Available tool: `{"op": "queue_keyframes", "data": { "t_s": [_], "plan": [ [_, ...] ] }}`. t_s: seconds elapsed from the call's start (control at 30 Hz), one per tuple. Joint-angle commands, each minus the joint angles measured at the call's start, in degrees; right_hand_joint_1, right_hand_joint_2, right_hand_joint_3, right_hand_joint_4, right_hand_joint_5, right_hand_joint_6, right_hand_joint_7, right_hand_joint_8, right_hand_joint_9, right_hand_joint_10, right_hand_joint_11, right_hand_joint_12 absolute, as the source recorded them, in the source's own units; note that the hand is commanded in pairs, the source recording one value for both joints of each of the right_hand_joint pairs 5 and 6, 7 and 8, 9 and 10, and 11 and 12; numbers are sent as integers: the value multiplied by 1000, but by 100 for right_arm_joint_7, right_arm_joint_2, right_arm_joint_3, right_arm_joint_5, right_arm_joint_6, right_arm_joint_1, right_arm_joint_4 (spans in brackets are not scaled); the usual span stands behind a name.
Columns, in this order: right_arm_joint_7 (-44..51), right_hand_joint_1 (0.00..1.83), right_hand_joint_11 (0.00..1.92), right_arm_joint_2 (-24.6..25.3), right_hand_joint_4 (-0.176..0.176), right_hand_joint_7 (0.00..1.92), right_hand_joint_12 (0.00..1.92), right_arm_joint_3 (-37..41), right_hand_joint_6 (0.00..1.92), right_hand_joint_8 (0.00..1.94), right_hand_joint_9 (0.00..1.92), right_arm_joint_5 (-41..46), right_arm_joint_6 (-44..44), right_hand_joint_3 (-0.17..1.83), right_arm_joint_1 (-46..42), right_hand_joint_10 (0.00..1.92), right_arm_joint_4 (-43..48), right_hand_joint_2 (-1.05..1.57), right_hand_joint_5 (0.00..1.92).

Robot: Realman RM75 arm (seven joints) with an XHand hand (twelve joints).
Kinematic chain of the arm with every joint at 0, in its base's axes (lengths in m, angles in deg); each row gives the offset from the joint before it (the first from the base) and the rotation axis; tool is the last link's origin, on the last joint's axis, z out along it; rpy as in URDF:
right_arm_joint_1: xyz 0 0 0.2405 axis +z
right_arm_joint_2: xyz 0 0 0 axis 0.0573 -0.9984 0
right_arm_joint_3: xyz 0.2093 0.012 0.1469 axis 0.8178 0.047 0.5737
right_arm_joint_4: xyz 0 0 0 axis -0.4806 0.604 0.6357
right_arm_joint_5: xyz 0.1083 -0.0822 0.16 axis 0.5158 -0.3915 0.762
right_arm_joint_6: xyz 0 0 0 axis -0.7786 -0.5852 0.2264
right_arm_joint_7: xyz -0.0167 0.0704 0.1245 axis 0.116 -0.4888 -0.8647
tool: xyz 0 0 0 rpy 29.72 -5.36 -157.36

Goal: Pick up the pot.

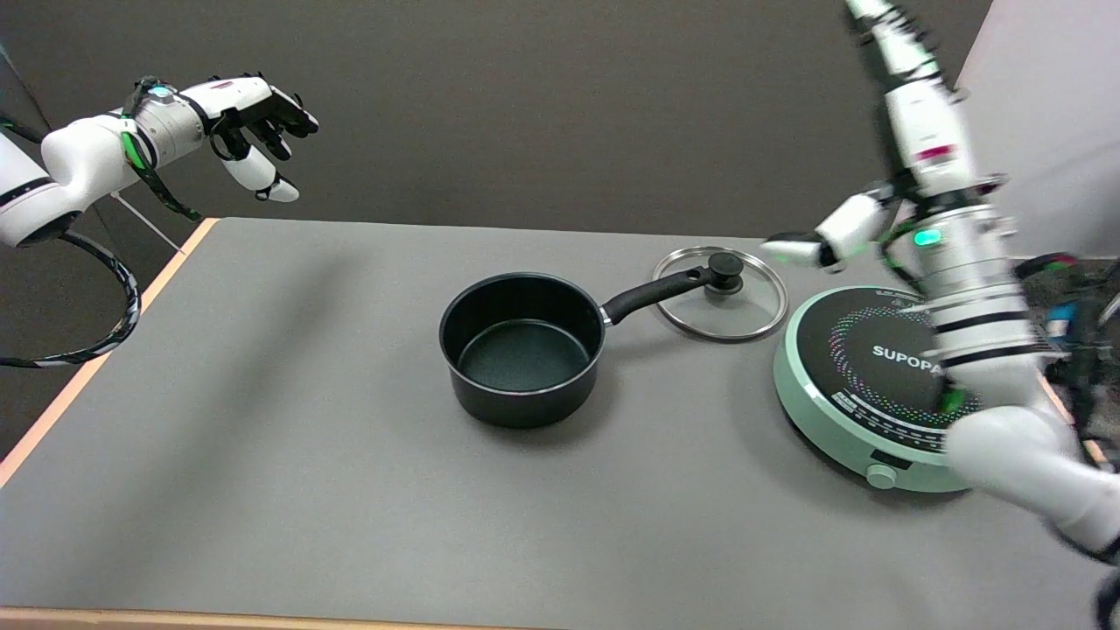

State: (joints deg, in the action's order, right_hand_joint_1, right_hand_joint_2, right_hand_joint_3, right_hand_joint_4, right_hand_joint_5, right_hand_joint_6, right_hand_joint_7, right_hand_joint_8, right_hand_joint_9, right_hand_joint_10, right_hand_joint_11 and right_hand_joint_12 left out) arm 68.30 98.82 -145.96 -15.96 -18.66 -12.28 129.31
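Right hand (pixel 901 105): raised upright above the cooker, fingers extended and apart, thumb jutting left, holding nothing. One black pot (pixel 523 348), mid-table, handle pointing right. One glass lid (pixel 721 304), flat beside the handle. One green induction cooker (pixel 862 385), right.

My grey table (pixel 289 455) carries a black pot (pixel 522 348), glass lid (pixel 722 304) and green induction cooker (pixel 862 385).

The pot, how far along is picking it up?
Not started. The black pot sits on the grey table, empty, lid off; the glass lid lies beside it under the handle's tip. The right hand is raised above the induction cooker, holding nothing. Left: reach, grip the handle, lift.
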Motion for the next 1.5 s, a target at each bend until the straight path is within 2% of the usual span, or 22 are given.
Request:
{"op": "queue_keyframes", "data": {
  "t_s": [0.03,0.27,0.5,0.67,0.93,1.37,1.5],
  "plan": [
    [4254,1267,53,1668,-142,53,53,-2427,53,53,53,930,-1240,1019,1964,53,100,-616,53],
    [4312,1298,48,2163,-153,48,48,-2615,48,48,48,930,-1429,1000,2093,48,-651,-691,48],
    [4305,1325,43,2229,-157,43,43,-2536,43,43,43,962,-1604,989,1848,43,-1020,-787,43],
    [4264,1322,41,2006,-149,41,41,-2439,41,41,41,962,-1981,1025,1718,41,-1141,-836,41],
    [4256,1327,39,1454,-108,39,39,-2208,39,39,39,962,-2835,936,1734,39,-1077,-871,39],
    [4256,1344,75,1158,-98,75,75,-1710,75,75,75,882,-4068,899,2166,75,-1383,-863,75],
    [4256,1345,68,1126,-69,68,68,-1744,68,68,68,882,-4463,855,2471,68,-1591,-837,68]
  ]
}}
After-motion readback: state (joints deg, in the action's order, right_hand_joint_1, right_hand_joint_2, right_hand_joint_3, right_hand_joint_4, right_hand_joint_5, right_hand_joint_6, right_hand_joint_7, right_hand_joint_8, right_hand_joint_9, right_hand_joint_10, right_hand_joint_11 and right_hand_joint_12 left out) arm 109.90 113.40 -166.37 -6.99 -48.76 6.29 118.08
